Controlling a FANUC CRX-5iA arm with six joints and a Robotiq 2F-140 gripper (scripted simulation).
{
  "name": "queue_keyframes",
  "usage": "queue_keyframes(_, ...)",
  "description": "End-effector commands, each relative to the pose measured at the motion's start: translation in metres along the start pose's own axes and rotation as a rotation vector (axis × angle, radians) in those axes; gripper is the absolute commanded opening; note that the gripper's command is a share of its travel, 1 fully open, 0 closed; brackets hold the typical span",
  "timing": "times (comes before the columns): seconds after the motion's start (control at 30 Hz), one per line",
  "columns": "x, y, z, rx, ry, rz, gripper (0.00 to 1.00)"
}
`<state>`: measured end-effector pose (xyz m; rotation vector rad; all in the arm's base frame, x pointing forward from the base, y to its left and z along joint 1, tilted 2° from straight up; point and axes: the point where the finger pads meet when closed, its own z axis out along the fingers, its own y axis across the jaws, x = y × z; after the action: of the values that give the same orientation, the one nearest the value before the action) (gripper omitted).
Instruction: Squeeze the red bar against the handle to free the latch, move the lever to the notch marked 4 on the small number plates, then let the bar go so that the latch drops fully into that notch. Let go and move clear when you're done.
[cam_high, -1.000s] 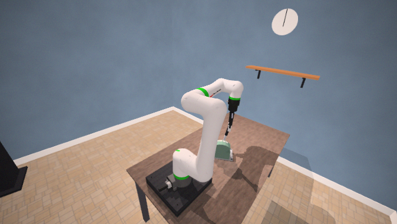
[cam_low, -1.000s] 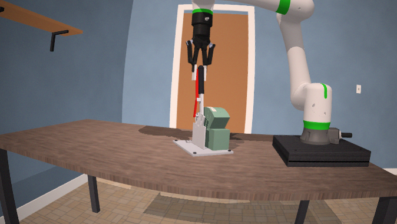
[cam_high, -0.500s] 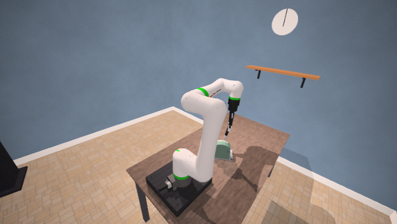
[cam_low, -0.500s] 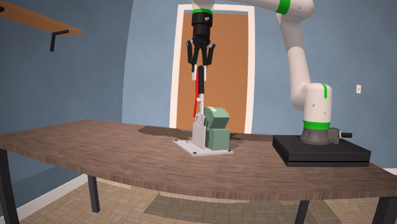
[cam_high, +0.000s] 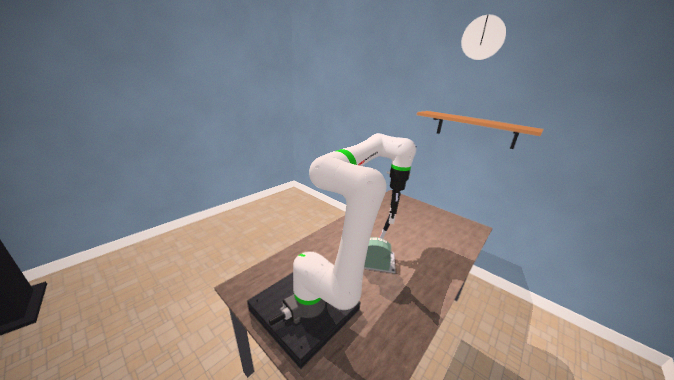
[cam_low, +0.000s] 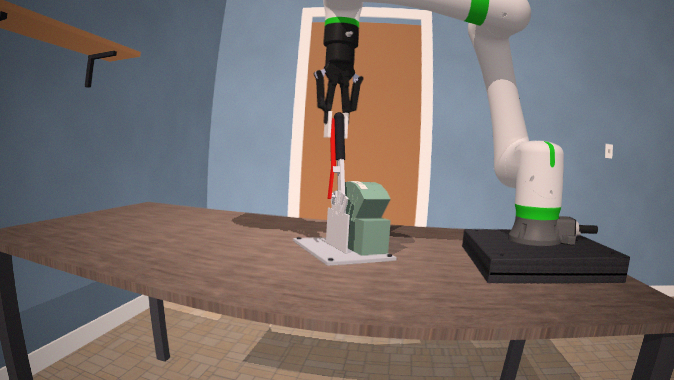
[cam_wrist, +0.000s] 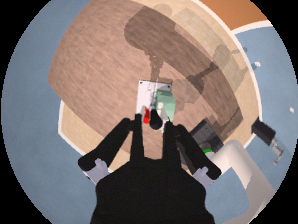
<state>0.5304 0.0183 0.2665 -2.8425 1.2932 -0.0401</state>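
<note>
The lever unit (cam_low: 357, 220) stands on a grey base plate (cam_low: 345, 254) in the middle of the table, with a green housing and a grey notched sector. Its lever rises almost upright and ends in a black handle (cam_low: 339, 134). The red bar (cam_low: 332, 167) lies close along the handle's left side. My gripper (cam_low: 337, 126) comes straight down from above and is open around the top of the handle and the red bar together. In the wrist view the fingers stand open around the black handle tip and a spot of red (cam_wrist: 145, 117). The number plates are too small to read.
The arm's black base block (cam_low: 547, 257) sits at the right end of the table. A wooden shelf (cam_high: 480, 123) hangs on the wall behind, and a door (cam_low: 367, 115) stands beyond the table. The table edge runs close in front of the lever unit.
</note>
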Motion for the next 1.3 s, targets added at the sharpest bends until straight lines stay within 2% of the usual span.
queue_keyframes(0.0,0.001,0.0,0.0,0.0,0.0,0.0,0.0)
queue_keyframes(0.5,0.034,0.0,0.011,0.0,0.0,0.0,0.0)
queue_keyframes(1.27,0.044,0.0,0.015,0.0,0.0,0.0,0.0)
